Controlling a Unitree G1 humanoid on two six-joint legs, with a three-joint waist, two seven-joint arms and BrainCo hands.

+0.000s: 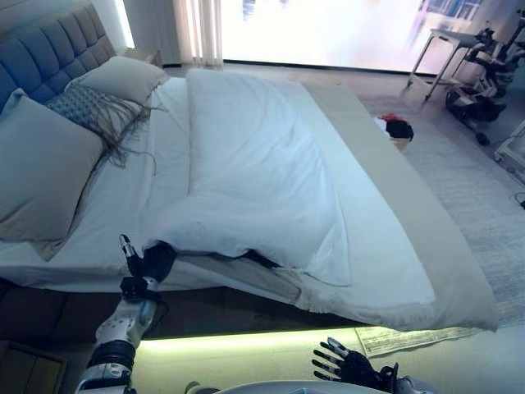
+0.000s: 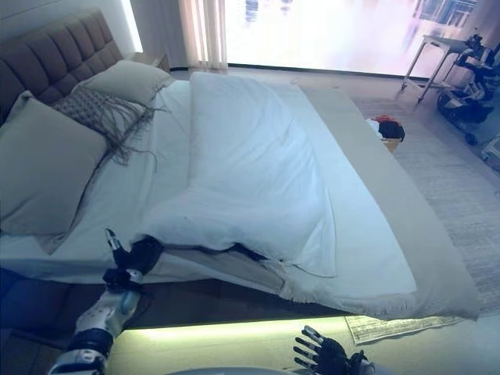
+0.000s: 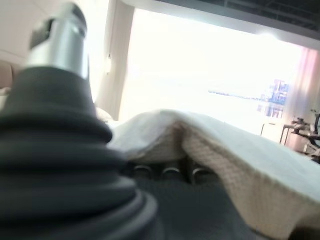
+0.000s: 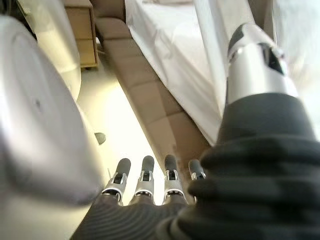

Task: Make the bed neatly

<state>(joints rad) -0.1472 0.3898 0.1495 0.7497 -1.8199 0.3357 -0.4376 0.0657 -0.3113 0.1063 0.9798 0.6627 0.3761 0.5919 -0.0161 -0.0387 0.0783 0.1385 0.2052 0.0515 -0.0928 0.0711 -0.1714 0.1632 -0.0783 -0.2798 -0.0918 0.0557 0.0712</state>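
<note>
Right hand (image 1: 351, 365) hung open and idle down low, left hand (image 1: 148, 263) had its fingers tucked under the duvet (image 1: 246, 172) edge but was open, not gripping, and the duvet was bunched mid-bed, so barely started.

Window (image 1: 328, 29) was totally blown out w/ glare, room dim and bluish; glowing strip (image 1: 246, 338) lit under bed (image 1: 394, 246).

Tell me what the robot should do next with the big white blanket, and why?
Probably pull up and toward the pillows. The left hand is at the near edge of the white duvet, its fingers hidden under the fold, and the duvet lies bunched in the middle, leaving the sheet by the pillows uncovered. The right hand hangs open and empty, below the bed.
</note>
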